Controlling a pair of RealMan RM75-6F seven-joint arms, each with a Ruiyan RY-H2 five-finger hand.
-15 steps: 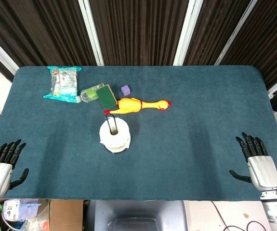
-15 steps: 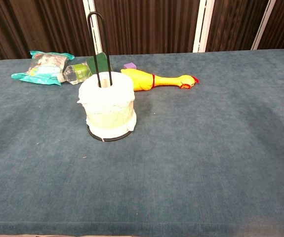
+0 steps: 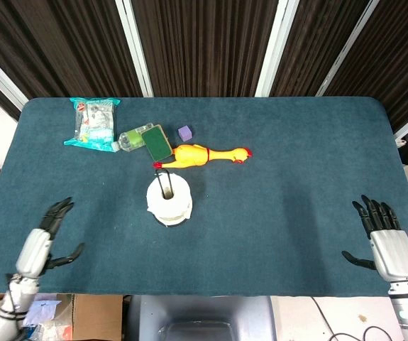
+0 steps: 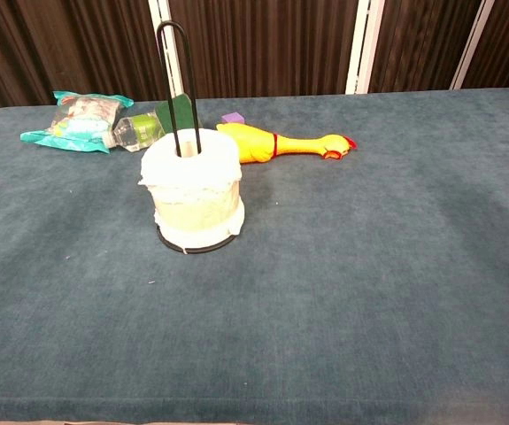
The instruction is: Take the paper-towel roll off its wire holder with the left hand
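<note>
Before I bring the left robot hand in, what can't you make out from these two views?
- Wire holder base: mostly hidden under the paper-towel roll in the chest view; in the head view only the loop's top shows.
- Left robot hand and right robot hand: absent from the chest view, outside its frame.
- Green sponge: largely blocked by the holder and roll in the chest view.
- Snack bag print: too small to read.

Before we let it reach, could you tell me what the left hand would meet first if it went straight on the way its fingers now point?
The left hand points up and right across bare table. That line seems to pass left of the paper-towel roll, so the way looks free at first; height is unclear.
</note>
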